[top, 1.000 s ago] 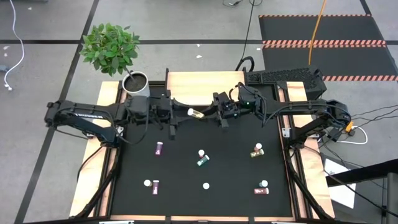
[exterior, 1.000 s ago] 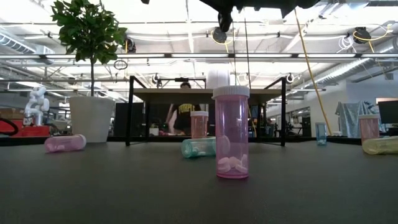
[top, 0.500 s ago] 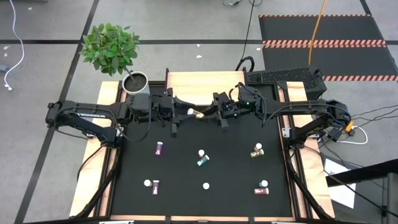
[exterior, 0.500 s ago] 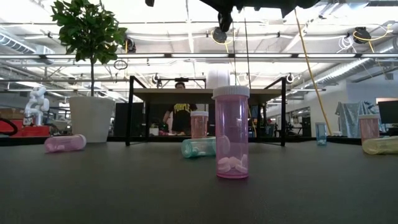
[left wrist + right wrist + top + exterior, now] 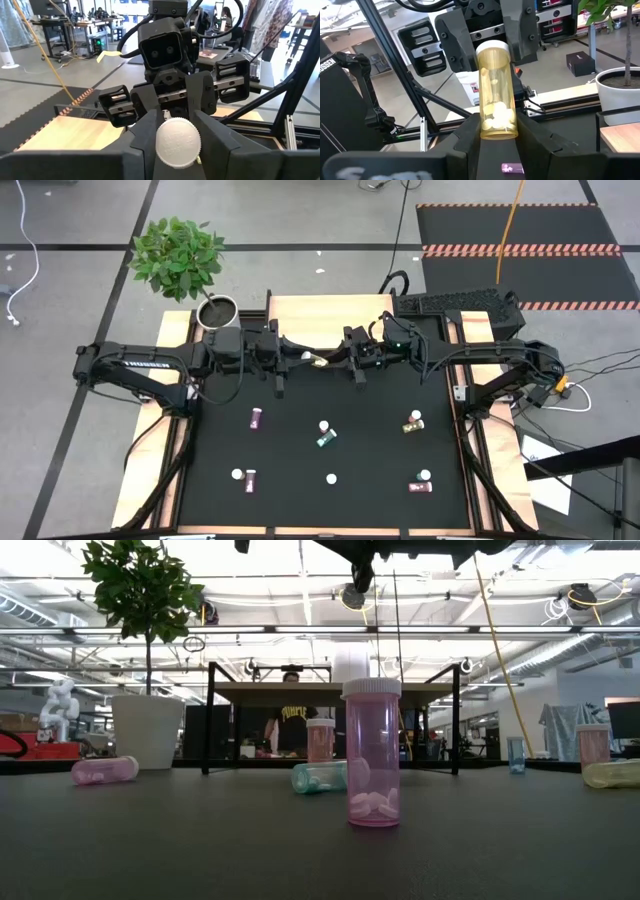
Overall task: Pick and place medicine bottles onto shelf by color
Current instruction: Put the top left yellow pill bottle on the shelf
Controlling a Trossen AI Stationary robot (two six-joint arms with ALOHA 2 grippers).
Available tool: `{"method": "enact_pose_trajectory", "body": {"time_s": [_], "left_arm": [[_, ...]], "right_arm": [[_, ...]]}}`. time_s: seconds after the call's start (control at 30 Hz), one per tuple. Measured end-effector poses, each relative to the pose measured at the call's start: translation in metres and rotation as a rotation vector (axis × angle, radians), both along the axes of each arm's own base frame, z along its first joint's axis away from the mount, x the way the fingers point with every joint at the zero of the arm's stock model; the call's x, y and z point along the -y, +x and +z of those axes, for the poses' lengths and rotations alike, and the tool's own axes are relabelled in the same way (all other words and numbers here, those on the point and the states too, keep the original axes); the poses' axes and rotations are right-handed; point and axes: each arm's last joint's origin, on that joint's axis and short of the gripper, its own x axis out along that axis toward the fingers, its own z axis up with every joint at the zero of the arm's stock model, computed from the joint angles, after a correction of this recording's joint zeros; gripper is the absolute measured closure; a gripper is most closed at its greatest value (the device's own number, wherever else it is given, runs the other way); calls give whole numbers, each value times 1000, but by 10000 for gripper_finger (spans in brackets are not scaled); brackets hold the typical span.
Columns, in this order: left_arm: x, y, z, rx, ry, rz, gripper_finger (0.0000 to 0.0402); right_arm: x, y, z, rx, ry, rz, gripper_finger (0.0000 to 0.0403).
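Observation:
A yellow medicine bottle with a white cap hangs level in the air between my two grippers, above the table's far middle, just in front of the wooden shelf. My right gripper is shut on its bottom end. My left gripper faces it and is closed around the cap. Several other bottles are on the black mat: a pink one lying down, a teal one lying down, and a yellow one lying down. My left gripper has the bottle's white cap between its two fingers, which come level from the table's left. The cap's flat top faces the wrist camera. My right gripper pinches the bottle's bottom end between its two fingers, level from the table's right, fingers along the bottle. The bottle sticks straight out past the fingertips, lifted clear.
A white plant pot stands at the far left beside the shelf. In the low view a pink bottle stands upright mid-table in front of the shelf's dark legs. More pink bottles lie near the front edge.
My left gripper has moved toward the table's right, up to the yellow bottle, so that its fingers now stand around the cap. My right gripper and the bottle have kept still.

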Motion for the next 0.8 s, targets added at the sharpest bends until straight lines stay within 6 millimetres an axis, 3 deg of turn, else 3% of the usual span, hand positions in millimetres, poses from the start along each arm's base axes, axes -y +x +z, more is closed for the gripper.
{"method": "enact_pose_trajectory", "body": {"time_s": [0.23,0.47,0.8], "left_arm": [[0,0,-1,-6,-1,1,272],[-6,-1,-5,-51,-33,27,288],[-18,-6,-10,-115,-61,107,284]], "right_arm": [[0,0,-1,-10,22,-1,299],[3,-1,-5,-71,32,-83,256],[14,-31,0,-241,33,-250,203]]}}
